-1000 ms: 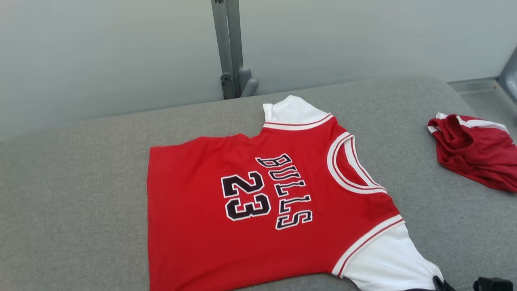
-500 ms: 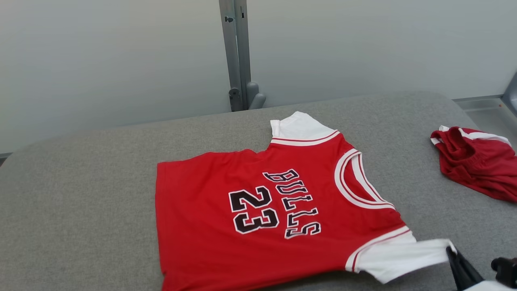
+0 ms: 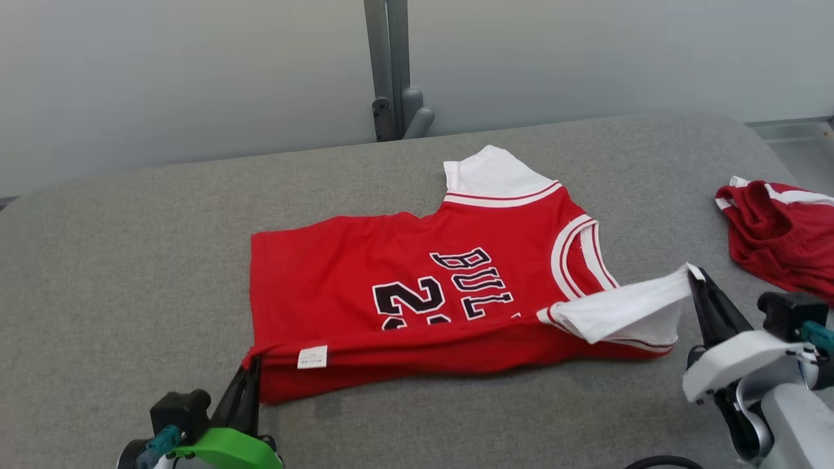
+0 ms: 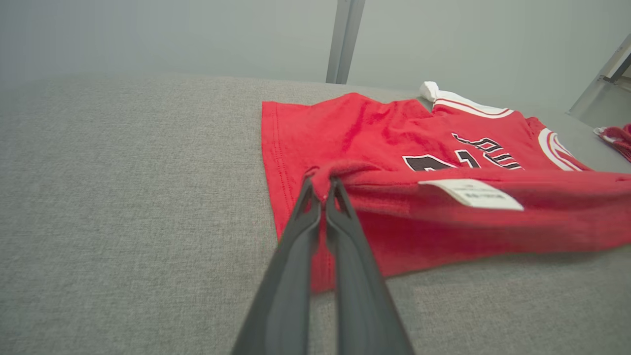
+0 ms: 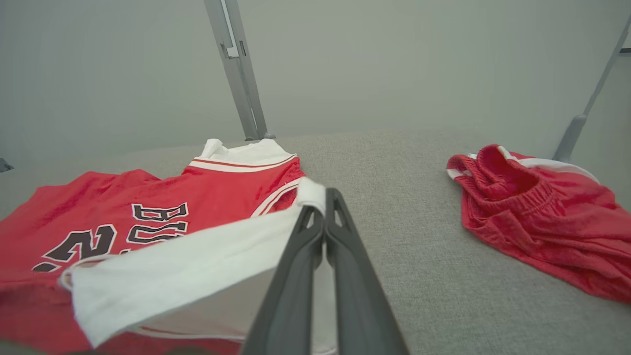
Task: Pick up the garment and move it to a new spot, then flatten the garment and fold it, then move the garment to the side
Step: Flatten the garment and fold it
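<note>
My left gripper (image 3: 251, 370) is clamped on the near hem corner of the red Bulls jersey (image 3: 365, 273); my right gripper (image 3: 694, 277) pinches the tip of its white sleeve (image 3: 625, 311). Both hold the near edge raised, hiding part of the number; the rest lies flat mid-table on the grey padded table (image 3: 117, 273). Crumpled red shorts (image 3: 782, 241) lie by the right edge.

Left of jersey (image 3: 339, 273): broad bare grey surface (image 3: 117, 273), open passage. Behind jersey: bare band, closed off by metal post (image 3: 389, 71) and wall (image 3: 163, 78). Right: heap of red shorts (image 3: 782, 241) near the edge; 1 narrow bare lane between it and the raised white sleeve (image 3: 625, 309). Near edge: bare strip between left gripper (image 3: 252, 366) and right gripper (image 3: 694, 273), both clamped on the jersey.
</note>
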### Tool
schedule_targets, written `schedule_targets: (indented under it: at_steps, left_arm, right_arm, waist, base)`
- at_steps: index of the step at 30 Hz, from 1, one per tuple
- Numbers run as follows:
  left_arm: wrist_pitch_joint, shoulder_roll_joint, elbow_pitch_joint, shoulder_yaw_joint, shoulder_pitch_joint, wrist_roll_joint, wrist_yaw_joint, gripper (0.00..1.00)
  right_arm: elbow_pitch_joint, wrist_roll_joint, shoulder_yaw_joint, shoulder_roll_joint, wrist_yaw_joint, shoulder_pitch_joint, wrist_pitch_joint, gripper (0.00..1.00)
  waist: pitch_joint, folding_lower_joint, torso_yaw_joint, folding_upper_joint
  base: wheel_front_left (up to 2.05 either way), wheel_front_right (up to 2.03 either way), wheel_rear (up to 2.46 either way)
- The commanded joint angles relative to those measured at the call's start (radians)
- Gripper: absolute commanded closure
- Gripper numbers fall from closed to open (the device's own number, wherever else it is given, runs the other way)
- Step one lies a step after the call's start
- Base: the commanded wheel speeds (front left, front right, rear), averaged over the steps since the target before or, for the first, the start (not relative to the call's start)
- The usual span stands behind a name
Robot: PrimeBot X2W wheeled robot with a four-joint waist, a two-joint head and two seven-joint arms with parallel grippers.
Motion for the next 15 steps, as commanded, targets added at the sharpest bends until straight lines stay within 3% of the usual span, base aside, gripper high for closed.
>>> schedule_targets:
  at_steps: [1, 15]
  left_arm:
    - [0.001, 0.007, 0.028, 0.004, -0.038, 0.013, 0.003, 1.00]
    - [0.001, -0.008, 0.152, 0.015, -0.227, 0.057, 0.003, 1.00]
  right_arm:
    - [0.036, -0.017, 0.017, 0.001, -0.002, -0.054, -0.003, 1.00]
    - [0.209, -0.085, 0.036, 0.012, -0.002, -0.265, -0.003, 1.00]
  waist:
    - [0.030, 0.0001, 0.007, 0.0000]
    - [0.147, 0.0001, 0.033, 0.0000]
  base:
    - [0.00, 0.00, 0.00]
    - [0.00, 0.00, 0.00]
